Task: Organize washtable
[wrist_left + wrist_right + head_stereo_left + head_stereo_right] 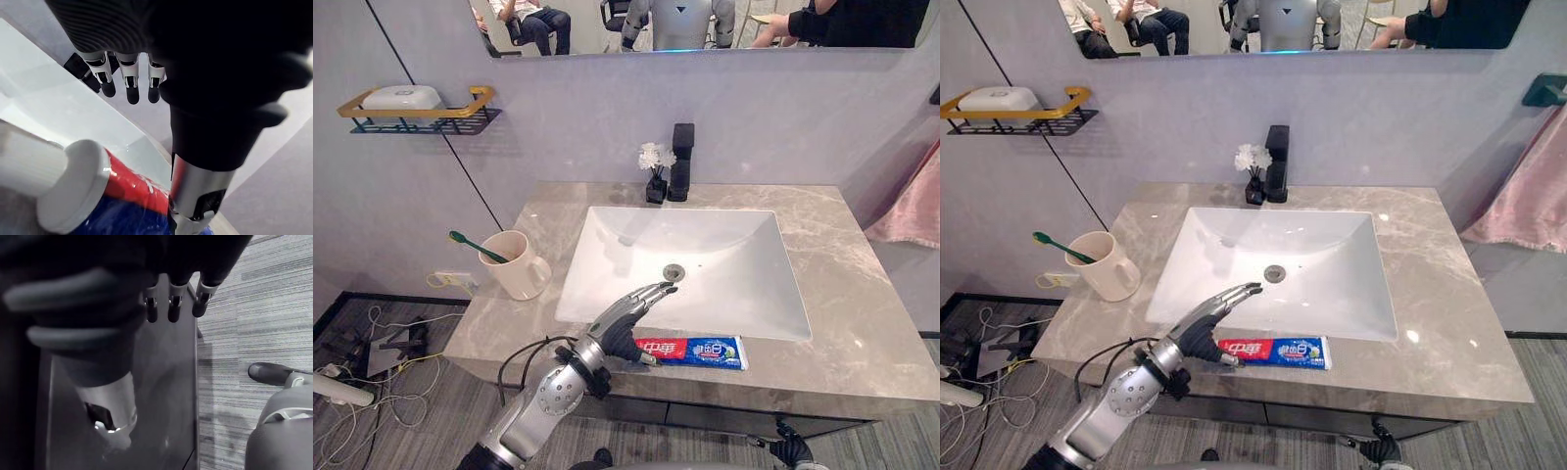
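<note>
A grey wall (607,117) backs a marbled washtable (842,284) with a white rectangular basin (724,264) sunk in it. A pink towel (913,206) hangs at the right, and a gold-railed shelf (460,113) at the left carries a soap (403,97). A black faucet (681,162) stands behind the basin. A beige mug (521,266) sits on the washtable's left side.

The left hand (622,318) reaches over the basin's front rim, fingers straight and spread loose, thumb down by the toothpaste tube (700,351). The tube lies flat between basin and front edge, its long axis along that edge, its white cap (73,191) pointing left at the hand and its flat end pointing right.

The right hand (173,306) hangs low beside the dark cabinet front, fingers relaxed and holding nothing. White flowers (656,157) stand by the faucet, and a green toothbrush (475,246) leans in the mug.
</note>
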You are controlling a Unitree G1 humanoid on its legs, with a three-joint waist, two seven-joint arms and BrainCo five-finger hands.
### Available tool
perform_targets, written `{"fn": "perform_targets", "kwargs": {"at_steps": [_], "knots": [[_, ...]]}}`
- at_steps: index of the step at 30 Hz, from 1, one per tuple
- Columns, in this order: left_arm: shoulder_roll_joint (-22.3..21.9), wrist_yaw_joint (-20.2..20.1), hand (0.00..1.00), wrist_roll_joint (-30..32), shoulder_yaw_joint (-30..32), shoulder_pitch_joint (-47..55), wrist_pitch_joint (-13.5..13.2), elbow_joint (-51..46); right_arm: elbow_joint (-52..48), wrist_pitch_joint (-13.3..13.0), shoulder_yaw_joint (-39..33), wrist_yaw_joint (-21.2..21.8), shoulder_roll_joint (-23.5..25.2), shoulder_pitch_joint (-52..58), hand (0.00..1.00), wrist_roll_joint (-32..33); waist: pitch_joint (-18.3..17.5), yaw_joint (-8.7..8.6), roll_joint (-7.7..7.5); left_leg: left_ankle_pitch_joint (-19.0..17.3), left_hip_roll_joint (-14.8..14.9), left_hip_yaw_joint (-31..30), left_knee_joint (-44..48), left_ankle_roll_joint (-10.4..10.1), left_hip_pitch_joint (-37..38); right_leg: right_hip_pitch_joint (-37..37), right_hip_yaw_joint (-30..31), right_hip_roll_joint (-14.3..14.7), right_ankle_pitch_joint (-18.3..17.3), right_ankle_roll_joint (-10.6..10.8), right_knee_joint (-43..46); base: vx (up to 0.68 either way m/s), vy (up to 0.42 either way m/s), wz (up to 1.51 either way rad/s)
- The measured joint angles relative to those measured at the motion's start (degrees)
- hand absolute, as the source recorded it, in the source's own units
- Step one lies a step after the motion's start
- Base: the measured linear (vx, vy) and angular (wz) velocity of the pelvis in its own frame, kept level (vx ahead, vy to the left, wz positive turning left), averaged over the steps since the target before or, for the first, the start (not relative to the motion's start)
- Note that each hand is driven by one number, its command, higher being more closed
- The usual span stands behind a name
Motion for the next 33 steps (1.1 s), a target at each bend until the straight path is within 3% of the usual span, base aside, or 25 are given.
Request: {"fn": "perform_targets", "kwargs": {"at_steps": [13,14,23,33], "knots": [[-3.0,2.2,0.00,5.4,1.7,0.0,1.4,4.5,-1.4,0.0,1.1,0.0,0.0,0.3,0.00,-0.5,0.5,-0.61,0.42,0.0,0.2,0.6,-0.2,0.0,0.4,-0.1,0.7,0.0,0.0,0.0,-0.1,0.00,0.000,-0.01],[-3.3,2.2,1.00,5.9,2.2,0.0,1.6,5.2,-1.4,0.0,1.2,0.0,0.1,0.3,0.00,-0.6,0.6,-0.63,0.46,0.0,0.2,0.7,-0.2,0.0,0.5,-0.1,0.8,0.0,0.0,0.1,-0.1,0.00,0.000,0.00],[-3.3,2.2,1.00,6.6,2.5,-0.1,1.9,7.9,-2.3,0.1,1.2,0.8,0.3,0.4,0.00,-1.1,0.7,-0.75,1.07,0.0,0.1,1.5,-1.0,0.0,0.5,-0.2,1.4,0.1,0.9,0.3,-1.5,0.01,-0.001,-0.04],[-4.0,2.1,1.00,6.4,4.3,-2.4,2.1,8.7,-3.7,0.2,1.7,1.0,0.4,0.2,0.00,-1.0,0.5,-2.13,1.47,-0.1,0.3,2.8,-1.5,0.0,0.5,-1.1,2.7,0.1,0.9,0.2,-1.8,0.01,-0.005,-0.05]]}}
